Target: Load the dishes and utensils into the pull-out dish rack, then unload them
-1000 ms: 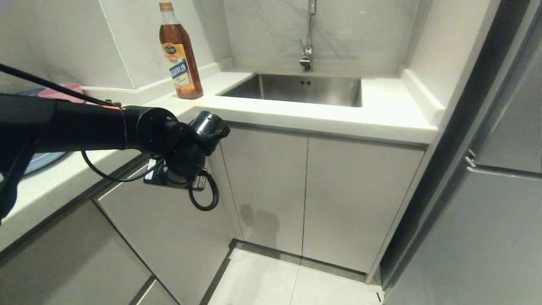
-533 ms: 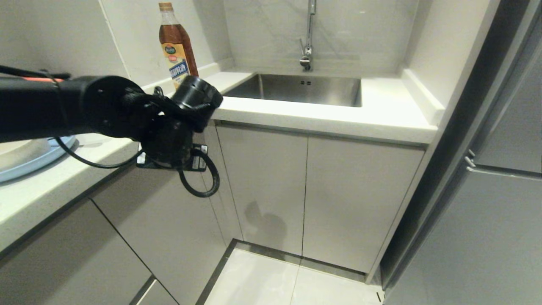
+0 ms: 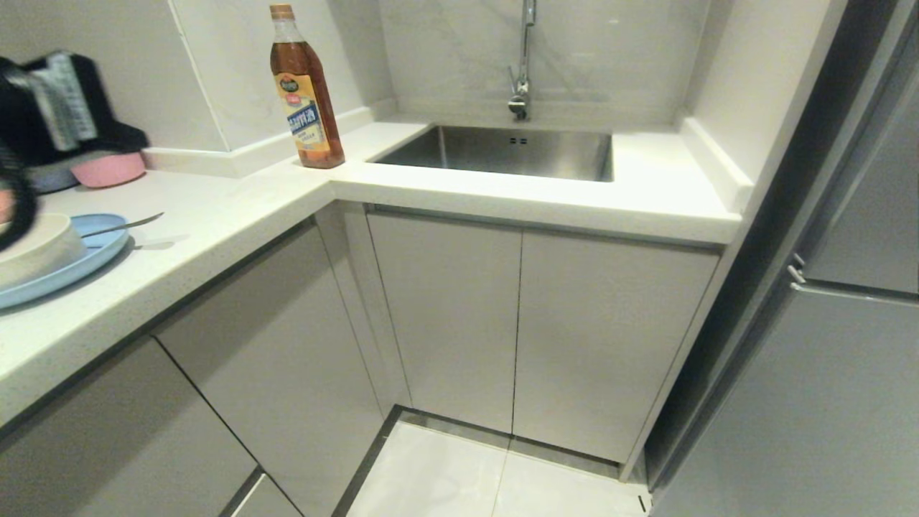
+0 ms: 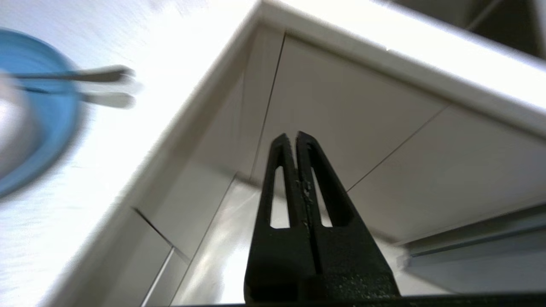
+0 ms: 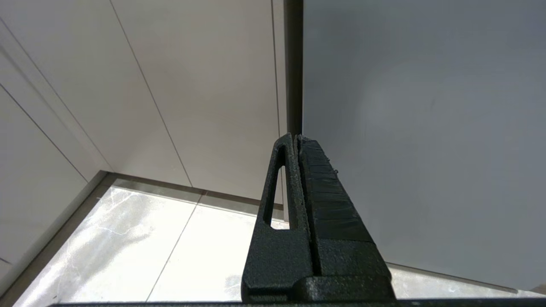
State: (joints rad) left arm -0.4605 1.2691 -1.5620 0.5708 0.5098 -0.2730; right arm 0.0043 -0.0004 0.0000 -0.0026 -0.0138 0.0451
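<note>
You see the white bowl [image 3: 36, 248] on the light-blue plate [image 3: 79, 262], the spoon [image 3: 122, 226] resting on its rim, well left of the sink [image 3: 502, 151].

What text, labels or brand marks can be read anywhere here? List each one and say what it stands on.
Bottle on the countertop: a yellow and blue label with a green round logo and white characters, too small to read.
Nothing else in any view carries text: none on the cabinet doors, the sink or the dishes.
</note>
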